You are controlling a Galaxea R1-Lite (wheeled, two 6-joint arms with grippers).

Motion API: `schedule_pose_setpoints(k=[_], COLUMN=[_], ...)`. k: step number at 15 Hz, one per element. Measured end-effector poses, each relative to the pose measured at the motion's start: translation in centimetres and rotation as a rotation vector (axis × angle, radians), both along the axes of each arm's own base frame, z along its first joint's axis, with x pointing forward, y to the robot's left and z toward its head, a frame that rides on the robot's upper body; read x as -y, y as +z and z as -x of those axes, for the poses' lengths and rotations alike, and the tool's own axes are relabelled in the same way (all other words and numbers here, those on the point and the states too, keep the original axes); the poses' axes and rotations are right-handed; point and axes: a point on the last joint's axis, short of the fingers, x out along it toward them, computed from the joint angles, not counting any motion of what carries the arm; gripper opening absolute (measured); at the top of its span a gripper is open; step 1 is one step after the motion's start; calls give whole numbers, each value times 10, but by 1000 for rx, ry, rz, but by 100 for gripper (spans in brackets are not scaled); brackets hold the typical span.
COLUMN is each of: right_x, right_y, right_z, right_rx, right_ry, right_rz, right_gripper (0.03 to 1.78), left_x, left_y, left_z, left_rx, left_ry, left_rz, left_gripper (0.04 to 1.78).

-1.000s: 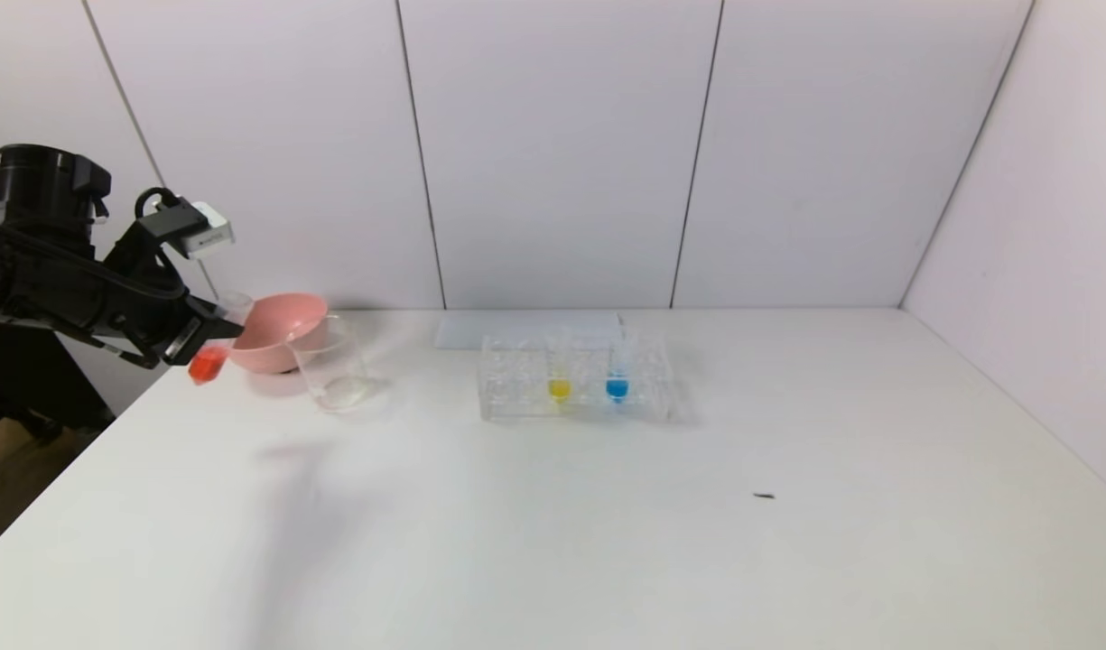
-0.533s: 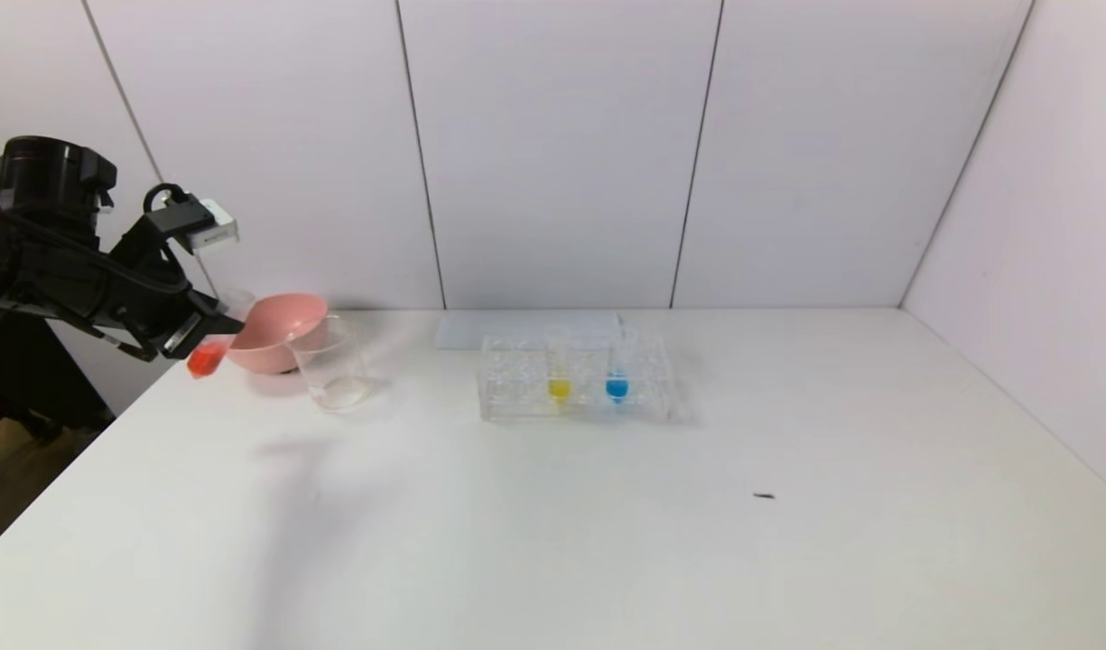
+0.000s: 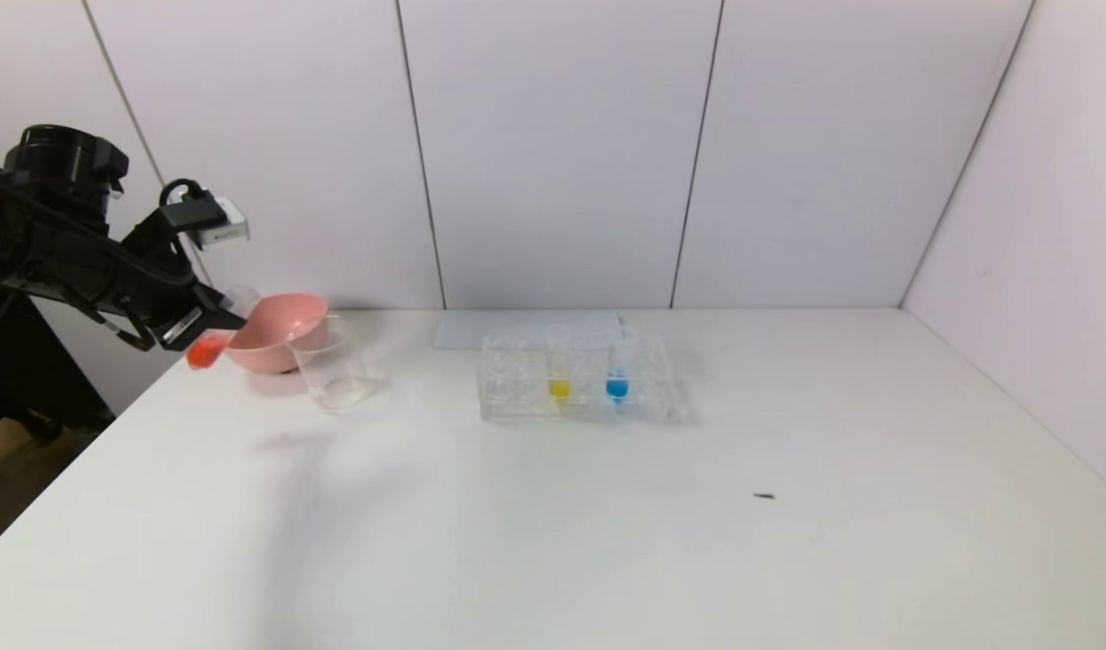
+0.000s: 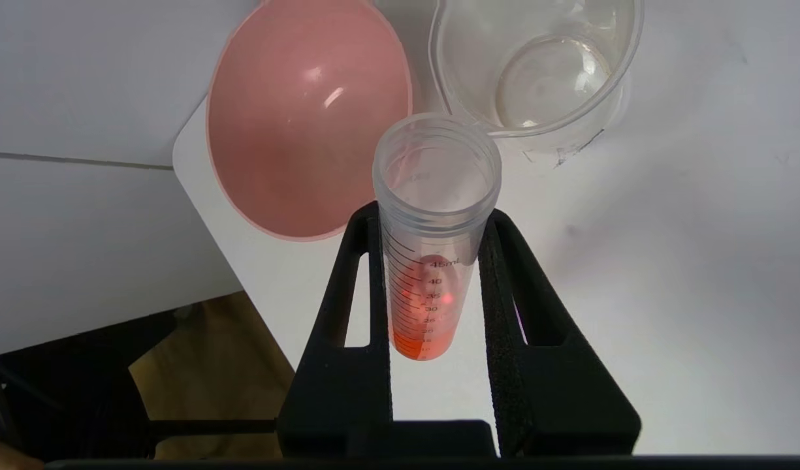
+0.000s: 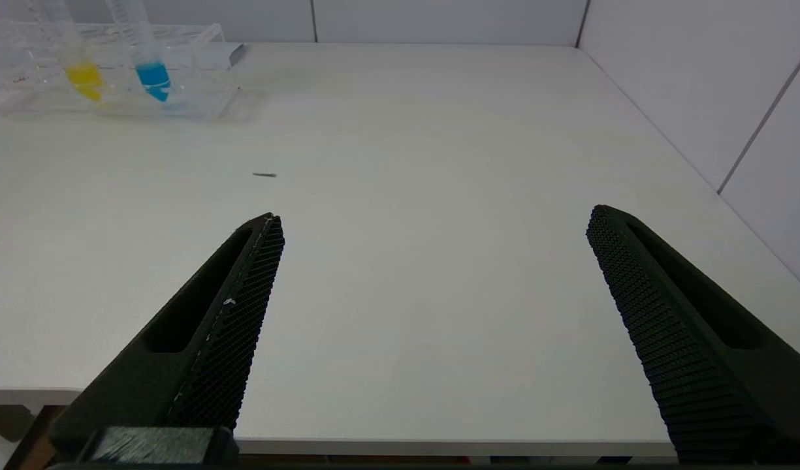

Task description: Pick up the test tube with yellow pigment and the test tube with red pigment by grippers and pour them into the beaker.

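Observation:
My left gripper is shut on the test tube with red pigment, held tilted above the table's far left edge, just left of the pink bowl. In the left wrist view the tube sits between the black fingers, its open mouth toward the beaker. The clear beaker stands right of the bowl, apart from the tube. The test tube with yellow pigment stands in the clear rack; it also shows in the right wrist view. My right gripper is open and empty over the table's near edge, out of the head view.
A pink bowl stands at the far left, just apart from the beaker. The clear rack also holds a blue-liquid tube. A flat white sheet lies behind the rack. A small dark speck lies on the table.
My left gripper has shifted slightly right toward the bowl, with the red tube in it, tilting it more. Nothing else has moved.

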Motion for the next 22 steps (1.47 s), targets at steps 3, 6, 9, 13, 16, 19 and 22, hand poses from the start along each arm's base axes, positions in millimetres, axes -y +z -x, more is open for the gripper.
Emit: schedule_pose_setpoints(k=[3,6,9,13,16,19,22], right_x=[0,0,0,0,0,0,0], right_y=[0,0,0,0,0,0,0], right_z=[0,0,0,0,0,0,0], right_rx=[0,0,0,0,0,0,0], right_ry=[0,0,0,0,0,0,0], right_rz=[0,0,0,0,0,0,0], right_gripper=[170,170,170,170,170,170,170], left_x=[1,5,6,6,8,12,15], left_y=[-2,-3,-3,0,3,3,2], left_z=[-6,-12,-14,-14,-16,-19,-22], left_rx=[-1,-11,-32,-61,-72,-67,-67], left_ry=[-25,-65,-89,-123,-154,-166,-171], left_rz=[-24,-49,-70,-97,-123,-131,-139], left_gripper=[43,43,43,43,43,43,43])
